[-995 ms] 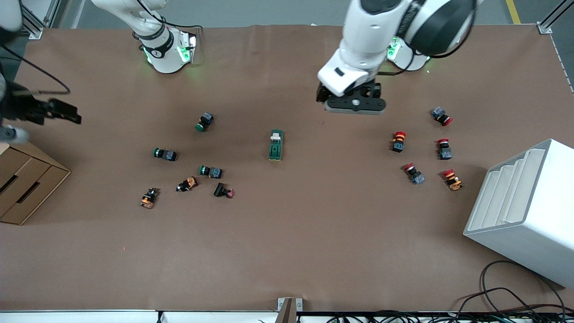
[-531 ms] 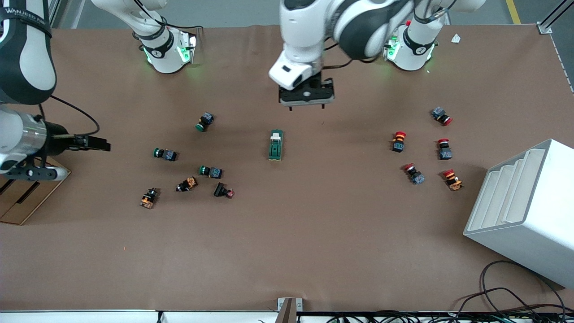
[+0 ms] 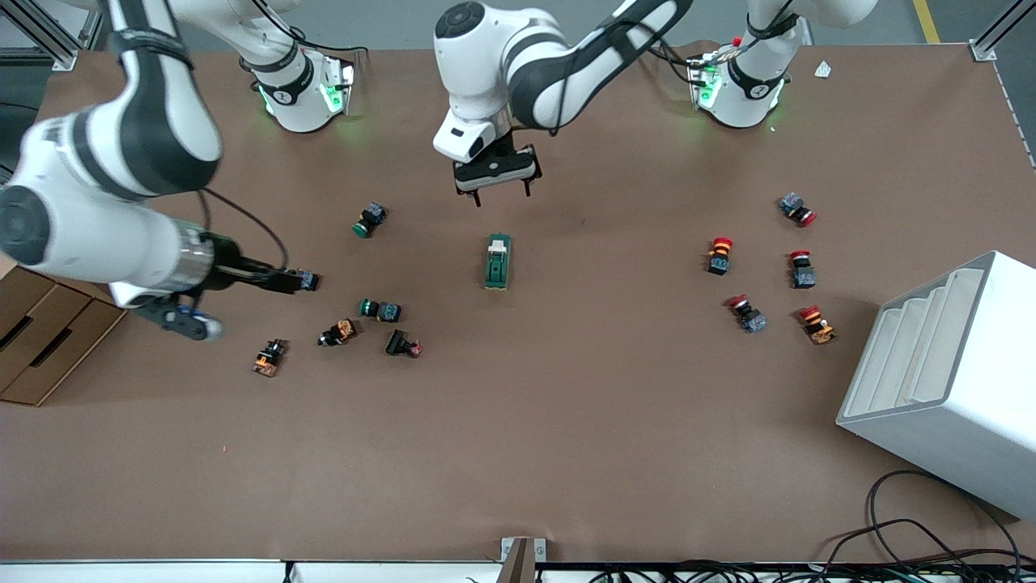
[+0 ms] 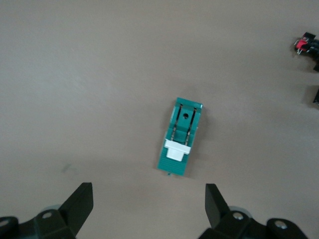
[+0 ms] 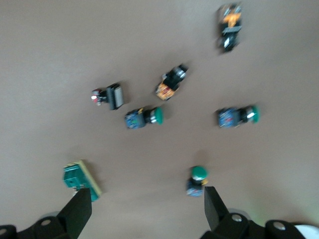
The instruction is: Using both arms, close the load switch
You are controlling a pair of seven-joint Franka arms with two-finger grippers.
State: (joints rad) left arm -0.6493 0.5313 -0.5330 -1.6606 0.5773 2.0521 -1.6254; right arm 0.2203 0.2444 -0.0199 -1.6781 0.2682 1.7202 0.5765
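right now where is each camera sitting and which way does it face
Front view: high across the table, facing both bases; shows the left gripper above the load switch and the right gripper over the green push buttons.
Left wrist view: on the left wrist, looking down at the load switch; its open fingers show.
Right wrist view: on the right wrist, looking down at scattered push buttons; its open fingers show.
All three share the load switch.
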